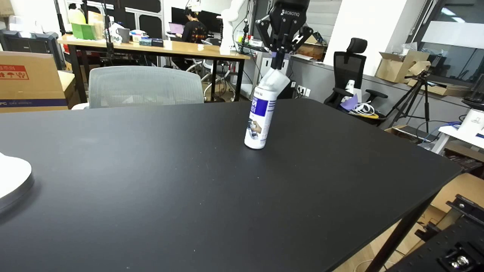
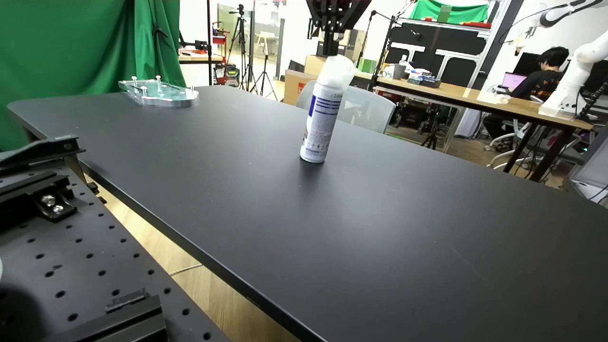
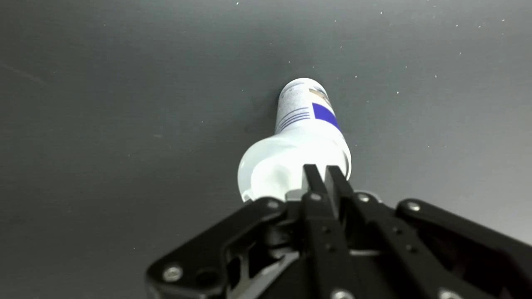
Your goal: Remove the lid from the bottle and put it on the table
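Observation:
The white bottle (image 1: pixel 260 117) with its blue label stands tilted on the black table (image 1: pixel 151 170), its base touching the top. It also shows tilted in an exterior view (image 2: pixel 322 121) and below the jaws in the wrist view (image 3: pixel 297 110). The translucent whitish lid (image 1: pixel 275 80) is at the bottle's top and looks skewed and squeezed out of shape; it shows too in an exterior view (image 2: pixel 335 71) and the wrist view (image 3: pixel 270 170). My gripper (image 1: pixel 277 65) points down, its fingers (image 3: pixel 321 168) nearly together on the lid. Whether the lid is loose from the bottle's neck is hidden.
A white rounded plate (image 1: pixel 13 177) lies at the table's edge in an exterior view. A clear plate with posts (image 2: pixel 161 92) lies at the table's far end. A grey chair (image 1: pixel 145 87) stands behind the table. A black perforated base (image 2: pixel 95 256) stands beside it.

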Controlling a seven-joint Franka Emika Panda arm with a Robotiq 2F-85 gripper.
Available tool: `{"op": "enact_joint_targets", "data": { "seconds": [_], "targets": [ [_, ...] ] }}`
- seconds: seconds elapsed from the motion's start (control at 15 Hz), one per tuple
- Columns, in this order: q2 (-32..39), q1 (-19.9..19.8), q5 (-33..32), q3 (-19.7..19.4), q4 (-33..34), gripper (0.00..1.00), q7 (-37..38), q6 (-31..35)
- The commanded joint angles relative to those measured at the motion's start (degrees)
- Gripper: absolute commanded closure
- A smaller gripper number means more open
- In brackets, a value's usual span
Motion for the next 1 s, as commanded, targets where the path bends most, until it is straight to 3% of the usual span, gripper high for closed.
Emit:
{"op": "enact_joint_targets", "data": {
  "seconds": [0.0, 0.33, 0.6, 0.8, 0.93],
  "targets": [
    [-0.7, 0.0, 0.6, 0.0, -0.9, 0.65, -0.2, 1.1],
    [0.0, -0.1, 4.9, 0.0, -0.8, 0.32, -9.9, 1.9],
    [0.9, -0.4, 13.1, 0.1, 0.6, 0.04, -27.2, -1.6],
    [1.0, -1.1, 18.1, -0.4, 1.8, 0.00, -41.9, -6.4],
    [1.0, -1.9, 17.4, -1.1, 2.6, 0.00, -47.3, -9.4]
  ]
}}
